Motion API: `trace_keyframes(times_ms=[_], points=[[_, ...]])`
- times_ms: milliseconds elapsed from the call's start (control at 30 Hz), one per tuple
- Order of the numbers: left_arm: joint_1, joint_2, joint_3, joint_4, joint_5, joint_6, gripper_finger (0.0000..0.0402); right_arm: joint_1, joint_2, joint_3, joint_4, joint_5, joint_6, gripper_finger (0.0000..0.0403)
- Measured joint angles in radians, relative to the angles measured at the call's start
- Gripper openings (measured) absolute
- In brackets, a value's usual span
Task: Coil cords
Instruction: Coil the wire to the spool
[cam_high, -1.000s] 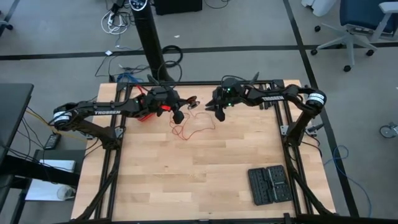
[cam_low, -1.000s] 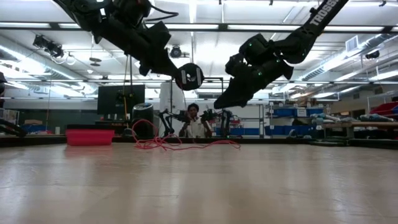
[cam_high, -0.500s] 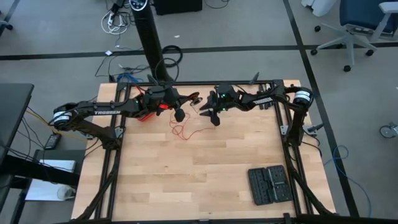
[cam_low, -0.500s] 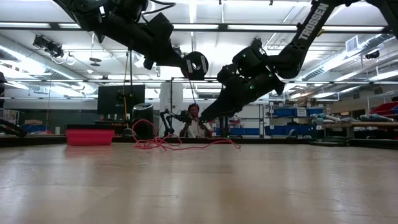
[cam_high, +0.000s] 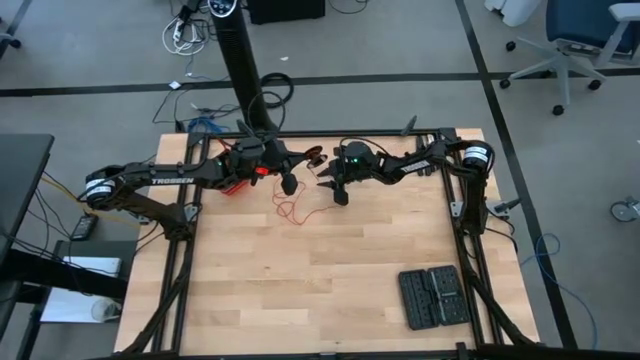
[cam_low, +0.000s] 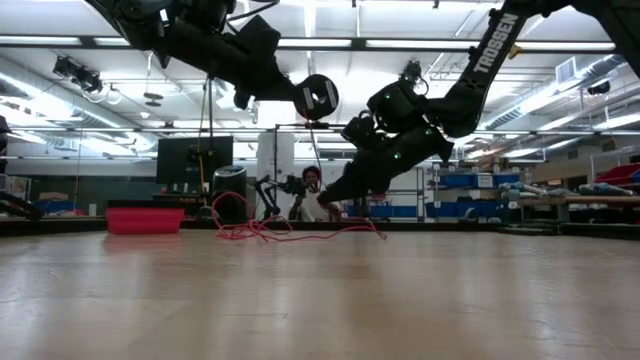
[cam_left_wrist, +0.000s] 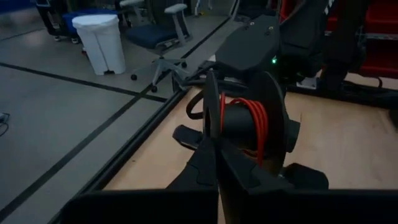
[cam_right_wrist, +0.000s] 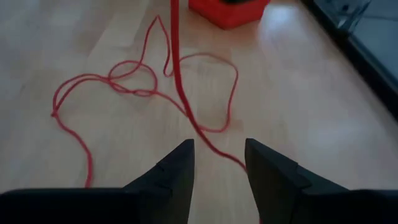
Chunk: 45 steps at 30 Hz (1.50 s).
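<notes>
At the far middle of the desk (cam_high: 300, 290), raised above the wood: left jaws, closed on the flange of a black spool (cam_left_wrist: 245, 121), several red turns wound on its core. Seen edge-on from the left wrist, so exact grip line hard to make out; lower part of the spool cut off behind the dark fingers (cam_left_wrist: 205, 168). From the low view, a round disc hanging high, with a thin strand dropping from it, barely readable against the bright room. Just beside it, toward the right: right jaws, tilted down and close above the desk, parted with a clear gap, holding nothing. Between and beyond those fingers (cam_right_wrist: 177, 171), the cord (cam_right_wrist: 140, 84) lying loose on the wood in a few crossing loops, one length rising taut out of frame toward the spool. Whether any fingertip touches the cord: cannot tell. From above, only a faint red squiggle of cord under and just in front of both jaws; its ends not to be made out. Left of the cord, toward the desk's far left corner, a red box (cam_low: 145, 220), mostly hidden under the left arm from above and cropped in the right wrist view. Well apart, near the front right corner, a flat black case (cam_high: 432, 297). Beyond the desk, in the low view, a person (cam_low: 312, 180), partly covered by the right arm.
</notes>
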Motion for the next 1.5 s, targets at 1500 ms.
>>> trace_keyframes(times_ms=[1500], points=[[0.005, 0.0, 0.0, -0.044, 0.003, -0.079, 0.0001, -0.002, -0.01, -0.002, -0.059, 0.143, -0.185, 0.0004]])
